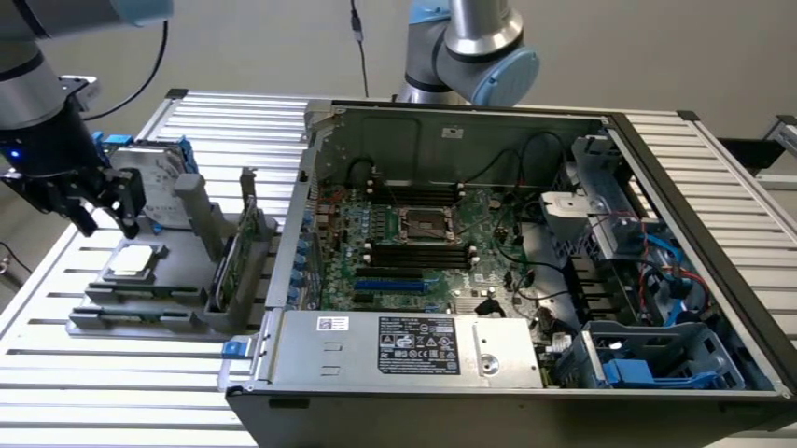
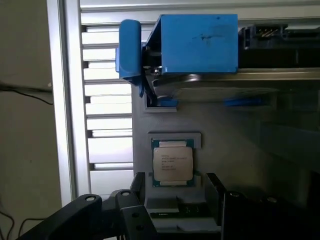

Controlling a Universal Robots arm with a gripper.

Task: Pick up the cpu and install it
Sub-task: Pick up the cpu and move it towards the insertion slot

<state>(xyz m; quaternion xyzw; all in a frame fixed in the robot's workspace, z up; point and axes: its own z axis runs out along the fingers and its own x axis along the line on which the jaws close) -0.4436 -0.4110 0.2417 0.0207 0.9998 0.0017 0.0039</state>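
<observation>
Small square cpu (image 2: 172, 165), silver-grey metal lid with faint print, thin green edge, lying flat in a recess of the grey holder tray (image 1: 137, 313), black gripper (image 1: 107, 222) just above it, fingers spread apart, holding nothing, open computer case (image 1: 473, 126) on the exterior view's right

Wide-spread end effector (image 1: 110, 227) over cpu (image 1: 134, 260)

Silver-grey arm (image 1: 28, 70) with blue caps, black gripper (image 1: 108, 217).
</observation>
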